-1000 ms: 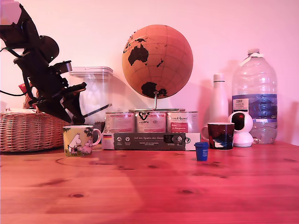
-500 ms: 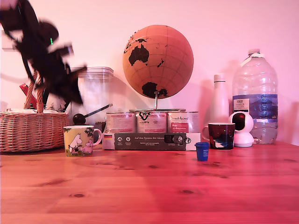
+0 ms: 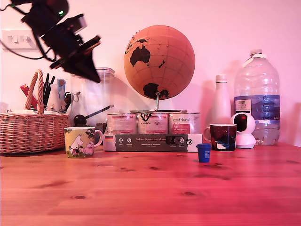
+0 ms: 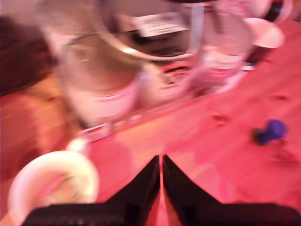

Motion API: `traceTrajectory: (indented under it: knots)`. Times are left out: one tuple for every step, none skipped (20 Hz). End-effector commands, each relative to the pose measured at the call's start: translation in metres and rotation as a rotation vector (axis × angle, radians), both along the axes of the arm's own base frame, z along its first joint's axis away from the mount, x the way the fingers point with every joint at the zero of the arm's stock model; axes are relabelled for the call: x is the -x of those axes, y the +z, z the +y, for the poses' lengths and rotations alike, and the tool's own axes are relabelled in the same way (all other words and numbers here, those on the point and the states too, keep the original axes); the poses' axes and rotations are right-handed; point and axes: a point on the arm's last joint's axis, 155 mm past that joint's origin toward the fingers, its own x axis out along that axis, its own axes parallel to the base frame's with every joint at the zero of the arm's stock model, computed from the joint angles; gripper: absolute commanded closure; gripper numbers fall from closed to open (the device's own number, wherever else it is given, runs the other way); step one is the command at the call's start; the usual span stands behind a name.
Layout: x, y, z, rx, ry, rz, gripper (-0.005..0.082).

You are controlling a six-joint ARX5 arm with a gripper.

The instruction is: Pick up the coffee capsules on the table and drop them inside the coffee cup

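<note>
Over the last second the arm rose from just above the coffee cup [image 3: 81,141] to high in the exterior view's upper left, and it swung toward the view's right. The pincer [image 3: 89,73] now hung well above the bench [image 3: 150,188], in front of the clear lidded jar [image 3: 96,99]. In the wrist view the pincer [image 4: 161,165] showed its 2 dark tips nearly touching, only a thin slit between, nothing held.

Blue capsule [image 3: 203,152] sat upright on the bench, unmoved, just in front of the long dark box [image 3: 150,141] and near the dark mug [image 3: 222,136]; the wrist view caught it as a blurred blue spot [image 4: 272,131]. Coffee cup stood near the wicker basket [image 3: 30,132], its pale rim [image 4: 51,186] visible beside the pincer tips. Whitish capsule was not seen on the bench; the cup's inside was too blurred to check.

Judgement: the lift away from the cup with an empty pincer suggests 1 drop was done, and the swing looked like the start of a reach for the blue capsule, well apart from the cup.
</note>
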Motion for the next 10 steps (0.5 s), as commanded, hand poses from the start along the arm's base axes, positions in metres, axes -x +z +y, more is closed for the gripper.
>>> traceTrajectory:
  knots:
    - [0.014, 0.014, -0.008, 0.008, -0.030, -0.040, 0.0789]
    - [0.019, 0.016, -0.013, 0.011, -0.043, -0.055, 0.0789]
    - [0.024, 0.016, -0.017, 0.014, -0.053, -0.064, 0.0789]
    - [0.029, 0.017, -0.021, 0.017, -0.062, -0.077, 0.0789]
    - [0.035, 0.016, -0.024, 0.020, -0.070, -0.086, 0.0789]
    - [0.041, 0.016, -0.026, 0.023, -0.079, -0.094, 0.0789]
    - [0.047, 0.016, -0.031, 0.033, -0.095, -0.108, 0.0789]
    - [0.054, 0.018, -0.034, 0.046, -0.113, -0.121, 0.0789]
    - [0.062, 0.019, -0.038, 0.058, -0.130, -0.136, 0.0789]
    - [0.069, 0.019, -0.039, 0.066, -0.140, -0.152, 0.0789]
